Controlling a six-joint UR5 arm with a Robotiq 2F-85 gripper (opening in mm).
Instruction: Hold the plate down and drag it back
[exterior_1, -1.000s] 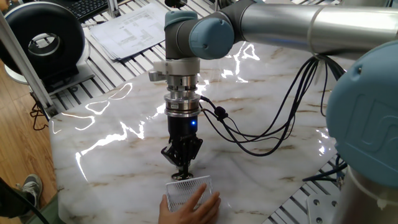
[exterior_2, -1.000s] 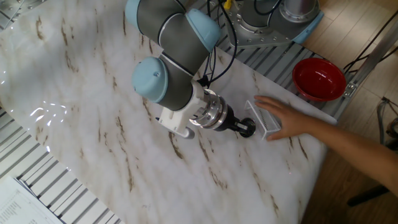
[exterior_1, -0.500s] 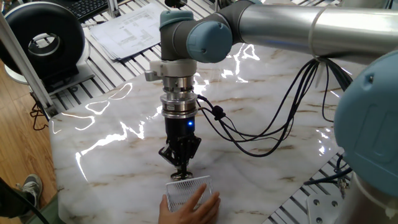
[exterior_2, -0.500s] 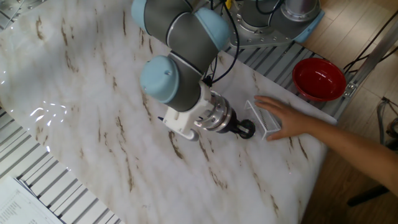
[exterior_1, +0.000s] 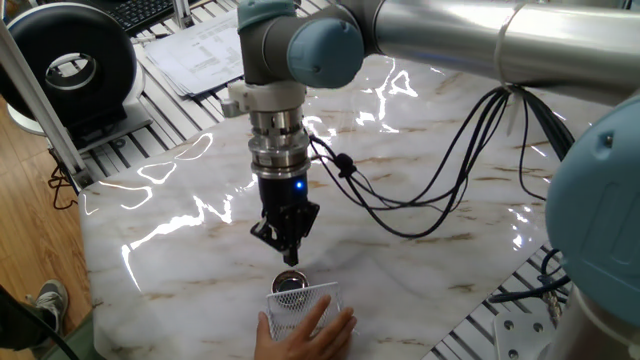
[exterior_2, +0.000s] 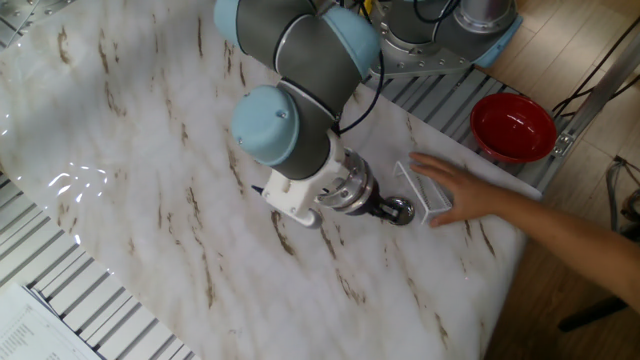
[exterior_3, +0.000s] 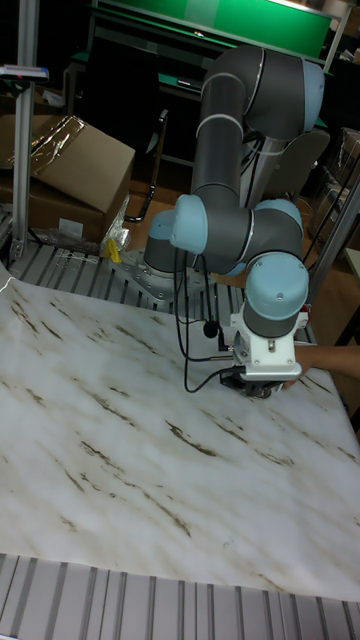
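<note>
Since a second ago the gripper (exterior_1: 288, 250) has lifted off the plate (exterior_1: 288, 285), fingers narrow and holding nothing. Plate lies on the table (exterior_1: 180, 230) against the white mesh rack a hand (exterior_1: 300, 335) steadies; I judge pressing and dragging still undone

my gripper (exterior_3: 262, 388): fingertips hidden behind my wrist in tall view | plate (exterior_1: 288, 284): near rim behind white mesh rack | person's hand (exterior_1: 305, 335): cut by bottom edge
</note>
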